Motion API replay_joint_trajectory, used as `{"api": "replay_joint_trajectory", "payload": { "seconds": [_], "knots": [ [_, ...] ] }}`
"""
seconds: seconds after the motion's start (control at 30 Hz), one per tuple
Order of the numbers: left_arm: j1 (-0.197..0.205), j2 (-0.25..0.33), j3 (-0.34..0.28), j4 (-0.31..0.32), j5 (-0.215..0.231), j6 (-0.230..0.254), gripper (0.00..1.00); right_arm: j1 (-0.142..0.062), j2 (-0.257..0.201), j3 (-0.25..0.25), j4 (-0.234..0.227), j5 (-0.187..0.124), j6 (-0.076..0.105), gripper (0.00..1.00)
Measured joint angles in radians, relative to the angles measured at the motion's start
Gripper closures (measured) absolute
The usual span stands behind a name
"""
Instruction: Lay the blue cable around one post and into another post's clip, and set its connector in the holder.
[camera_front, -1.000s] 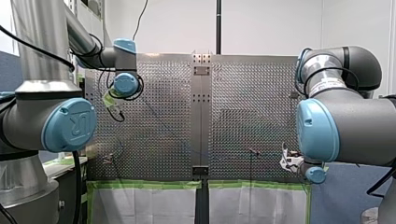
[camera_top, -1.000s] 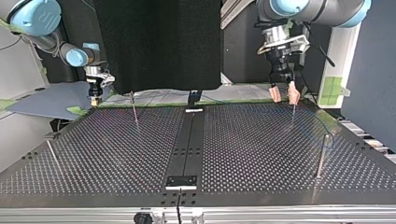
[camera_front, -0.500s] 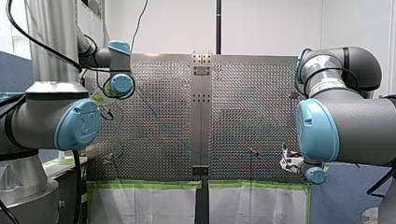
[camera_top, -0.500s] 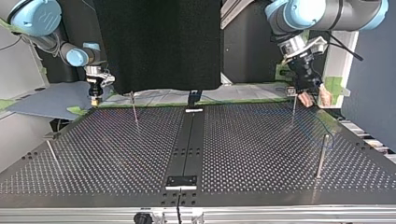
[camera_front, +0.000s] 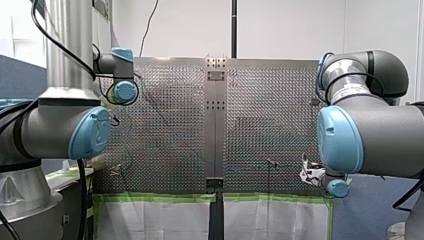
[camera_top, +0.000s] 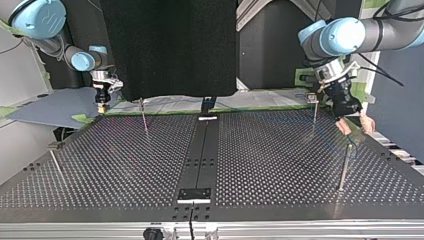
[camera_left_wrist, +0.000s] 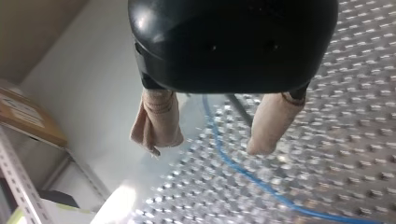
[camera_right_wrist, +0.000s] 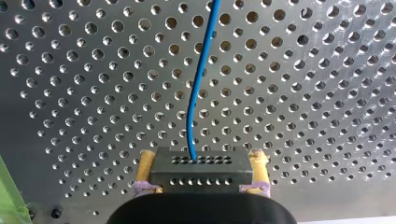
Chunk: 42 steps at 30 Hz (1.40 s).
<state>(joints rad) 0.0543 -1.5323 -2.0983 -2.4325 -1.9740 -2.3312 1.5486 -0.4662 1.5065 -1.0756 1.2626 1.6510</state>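
L hand (camera_top: 356, 126) swung to top view's right, beige pads (camera_top: 369, 125) apart, empty | R hand (camera_right_wrist: 201, 161) clamps perforated connector (camera_right_wrist: 201, 175)

Thin blue cable (camera_right_wrist: 192, 102) curves across the table (camera_right_wrist: 303, 93) from the black connector (camera_right_wrist: 201, 173), clamped in my right gripper (camera_right_wrist: 201, 161); farther along it lies beside 1 post (camera_left_wrist: 239, 108).

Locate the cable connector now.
Right wrist view: the connector sits clamped in my right gripper, between its yellow pads, blue cable running out ahead.

left gripper (camera_left_wrist: 205, 148): spread wide | blue cable (camera_left_wrist: 229, 161): lying on perforated table (camera_left_wrist: 355, 116) beyond it
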Motion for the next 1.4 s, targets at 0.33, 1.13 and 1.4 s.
{"api": "replay_joint_trajectory", "payload": {
  "seconds": [0.33,1.13,1.4],
  "knots": [
    [0.083,0.016,0.041,0.017,0.083,-0.083,0.0,0.0,0.002,0.0,-0.003,0.0,0.001,1.0],
    [0.126,0.032,0.027,0.029,0.295,-0.297,0.0,0.001,0.006,0.001,-0.008,0.0,0.003,1.0],
    [0.116,0.031,0.026,0.029,0.313,-0.373,0.0,0.002,0.007,0.0,-0.008,0.0,0.003,1.0]
  ]
}}
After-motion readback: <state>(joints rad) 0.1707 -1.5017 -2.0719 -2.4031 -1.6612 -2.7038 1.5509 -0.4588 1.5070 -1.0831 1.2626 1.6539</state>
